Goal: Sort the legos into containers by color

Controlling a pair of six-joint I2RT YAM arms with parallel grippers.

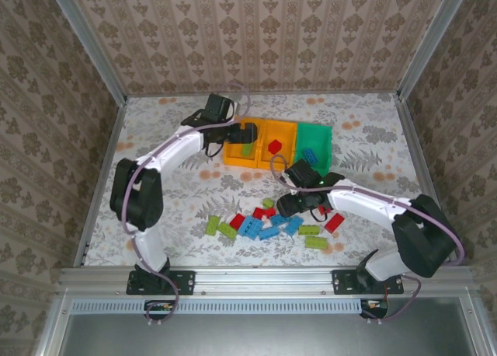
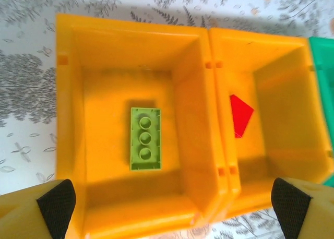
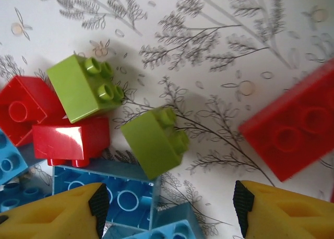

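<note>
A lime brick (image 2: 145,139) lies studs-down in the left orange bin (image 2: 68,93); a red brick (image 2: 240,115) sits in the middle orange bin (image 2: 282,56) at its 3 o'clock. Above, the left gripper (image 2: 173,200) hangs with jaws wide and empty. At the bins' 6 o'clock, over loose legos (image 1: 250,228) on the surface (image 1: 365,150), the right gripper (image 3: 169,202) holds its jaws part open astride a small lime block (image 3: 155,141), not touching it.

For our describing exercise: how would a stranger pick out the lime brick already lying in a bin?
Find the three bins rowed at the table's far side. The leftmost orange bin holds one lime brick, alone; its orange neighbour holds a red piece.
</note>
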